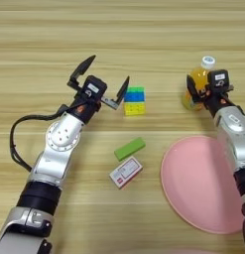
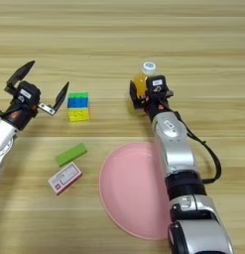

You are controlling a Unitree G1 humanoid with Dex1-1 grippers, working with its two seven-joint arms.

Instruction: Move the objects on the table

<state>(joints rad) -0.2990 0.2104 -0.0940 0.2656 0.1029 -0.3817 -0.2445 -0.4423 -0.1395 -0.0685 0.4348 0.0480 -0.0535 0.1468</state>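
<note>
The right eye view shows the right arm whole, elbow to wrist, beside the pink plate (image 2: 131, 191); the left eye view shows the left arm's full length. The right gripper (image 1: 206, 94) clasps the upright orange juice bottle (image 1: 197, 84) with its white cap, at the table's (image 1: 119, 30) far right. The left gripper (image 1: 105, 80) hangs spread wide, empty, just left of the stacked block cube (image 1: 134, 101).

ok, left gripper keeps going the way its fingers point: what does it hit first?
Probably nothing. The left gripper is open, fingers aimed up and away toward bare table. The stacked block cube sits just right of its right finger, beside that line rather than in it, though depth is hard to judge.
</note>
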